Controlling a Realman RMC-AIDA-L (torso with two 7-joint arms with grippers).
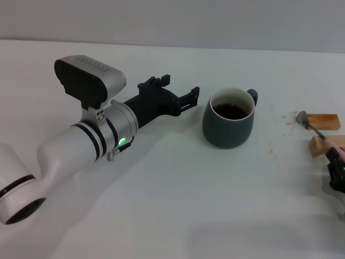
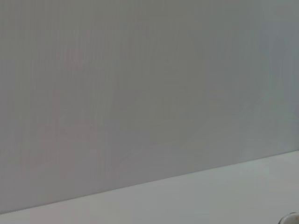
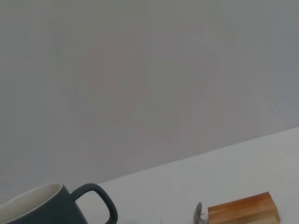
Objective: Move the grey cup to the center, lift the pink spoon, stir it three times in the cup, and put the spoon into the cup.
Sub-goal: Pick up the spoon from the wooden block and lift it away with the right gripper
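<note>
Cup: grey cup [image 1: 228,118] mid-counter, moved already.
Left end effector [image 1: 180,97]: released, at cup's 9 o'clock.
Right end effector [image 1: 337,171]: probably grasping pink spoon [image 1: 318,131]; lift, stirring, drop remain.

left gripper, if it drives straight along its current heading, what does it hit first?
Most likely the table or wall behind the grey cup: the left gripper points past its far side from just beside it, with only bare table between. Depth is unclear, so it might graze the rim.
</note>
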